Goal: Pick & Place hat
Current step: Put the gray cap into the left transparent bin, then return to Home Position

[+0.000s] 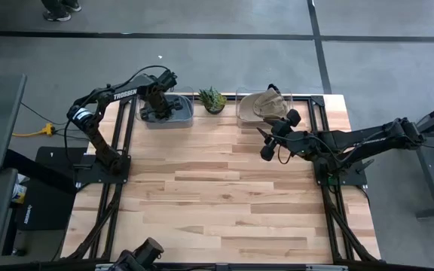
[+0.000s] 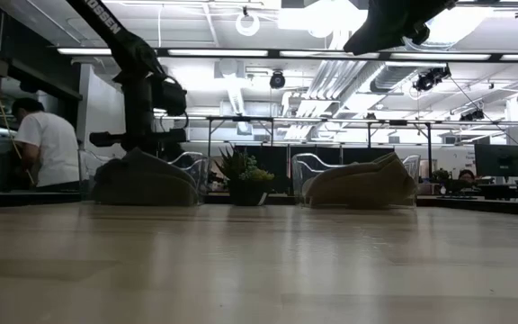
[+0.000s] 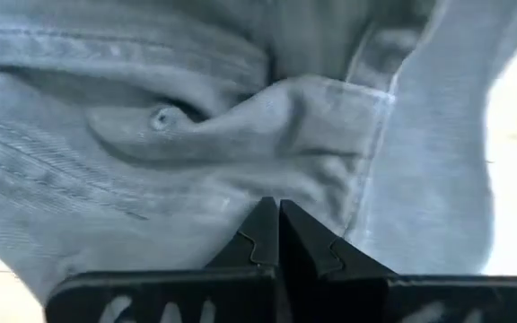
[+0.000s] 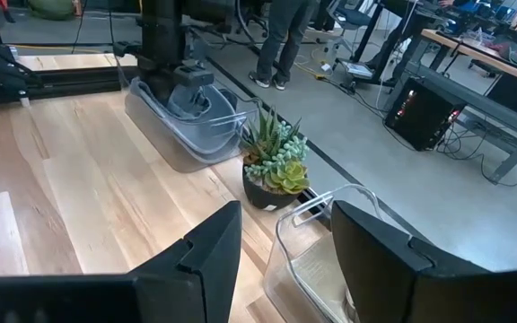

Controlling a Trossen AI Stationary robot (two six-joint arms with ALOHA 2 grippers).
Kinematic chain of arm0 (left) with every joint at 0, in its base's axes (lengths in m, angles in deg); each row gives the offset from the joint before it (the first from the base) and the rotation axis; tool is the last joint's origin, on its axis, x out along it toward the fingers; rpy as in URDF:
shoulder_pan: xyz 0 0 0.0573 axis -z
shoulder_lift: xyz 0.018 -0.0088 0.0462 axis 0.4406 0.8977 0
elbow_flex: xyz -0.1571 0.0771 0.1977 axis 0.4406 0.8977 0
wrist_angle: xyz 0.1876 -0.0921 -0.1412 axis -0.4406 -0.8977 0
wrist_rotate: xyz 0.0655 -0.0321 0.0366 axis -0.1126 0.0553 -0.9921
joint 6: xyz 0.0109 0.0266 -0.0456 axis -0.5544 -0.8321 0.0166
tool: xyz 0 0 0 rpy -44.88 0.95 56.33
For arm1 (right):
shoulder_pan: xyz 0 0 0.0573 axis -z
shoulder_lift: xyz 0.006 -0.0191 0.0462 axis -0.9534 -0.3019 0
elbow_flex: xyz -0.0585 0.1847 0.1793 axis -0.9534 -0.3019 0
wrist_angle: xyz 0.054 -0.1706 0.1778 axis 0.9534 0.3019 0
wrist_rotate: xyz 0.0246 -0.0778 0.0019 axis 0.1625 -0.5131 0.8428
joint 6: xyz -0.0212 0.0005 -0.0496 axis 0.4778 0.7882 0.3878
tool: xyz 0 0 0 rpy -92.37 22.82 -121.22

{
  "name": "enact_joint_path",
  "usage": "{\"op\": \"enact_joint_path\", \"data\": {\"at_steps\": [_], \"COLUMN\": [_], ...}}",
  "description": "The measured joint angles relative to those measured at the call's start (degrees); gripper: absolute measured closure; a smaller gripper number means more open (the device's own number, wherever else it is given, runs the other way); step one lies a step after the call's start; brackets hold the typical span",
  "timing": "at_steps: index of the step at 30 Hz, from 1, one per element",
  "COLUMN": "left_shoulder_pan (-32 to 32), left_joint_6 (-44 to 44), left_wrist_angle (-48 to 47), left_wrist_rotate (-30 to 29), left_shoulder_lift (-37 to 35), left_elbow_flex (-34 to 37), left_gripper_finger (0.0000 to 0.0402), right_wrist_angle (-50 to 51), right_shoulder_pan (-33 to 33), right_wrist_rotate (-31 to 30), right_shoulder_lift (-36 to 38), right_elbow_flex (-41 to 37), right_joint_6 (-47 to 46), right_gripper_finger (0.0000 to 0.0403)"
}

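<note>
A grey-blue denim hat point(image 3: 240, 117) lies in a clear bin point(image 1: 166, 110) at the table's far left. My left gripper point(image 3: 278, 224) points down into that bin, shut, with its tips right at a raised fold of the hat point(image 3: 276, 108). In the low view the same hat point(image 2: 142, 180) sits under the left arm point(image 2: 142, 99). A tan hat point(image 1: 266, 105) lies in a second clear bin point(image 1: 243, 113) at the far right. My right gripper point(image 4: 276, 242) hangs open above the table near that bin, holding nothing. My left gripper comes at the grey hat from above with its fingers shut together. The fingertips point(image 3: 263, 224) stand right against the cloth below the raised fold, and no cloth shows between them. Whether they touch the hat I cannot tell.
A small potted succulent point(image 1: 212, 99) stands between the two bins at the far edge. The wooden tabletop point(image 1: 224, 196) stretches bare toward the near edge. A person in a white shirt point(image 2: 48, 148) sits beyond the table, and another person's legs point(image 4: 281, 40) show farther off.
</note>
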Motion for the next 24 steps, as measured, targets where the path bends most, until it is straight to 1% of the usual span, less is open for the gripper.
{"op": "enact_joint_path", "data": {"at_steps": [5,8,13,16,20,24], "left_shoulder_pan": [-0.05,0.05,0.05,0.62,3.23,7.31], "left_joint_6": [-0.61,-1.28,-4.28,-5.38,-5.73,-6.55], "left_wrist_angle": [-0.62,-0.82,-0.39,0.83,3.49,5.18], "left_wrist_rotate": [-0.22,0.0,4.08,7.13,9.22,8.6], "left_shoulder_lift": [-2.6,-4.76,-9.83,-13.71,-19.29,-23.9], "left_elbow_flex": [-2.38,-3.62,-4.33,-4.41,-4.41,-4.47], "left_gripper_finger": [0.0401,0.0401,0.0401,0.0401,0.0401,0.0401], "right_wrist_angle": [0.01,0.01,0.01,0.2,2.48,8.05], "right_shoulder_pan": [-0.01,-0.01,-0.01,-0.01,-0.01,-0.01], "right_wrist_rotate": [0.0,0.46,3.22,6.13,8.97,10.46], "right_shoulder_lift": [0.0,0.02,0.02,0.64,3.59,8.59], "right_elbow_flex": [0.0,0.0,0.0,0.0,0.0,0.0], "right_joint_6": [-0.02,-1.54,-4.42,-5.02,-7.68,-9.74], "right_gripper_finger": [0.0234,0.0234,0.0234,0.0234,0.0234,0.0234]}}
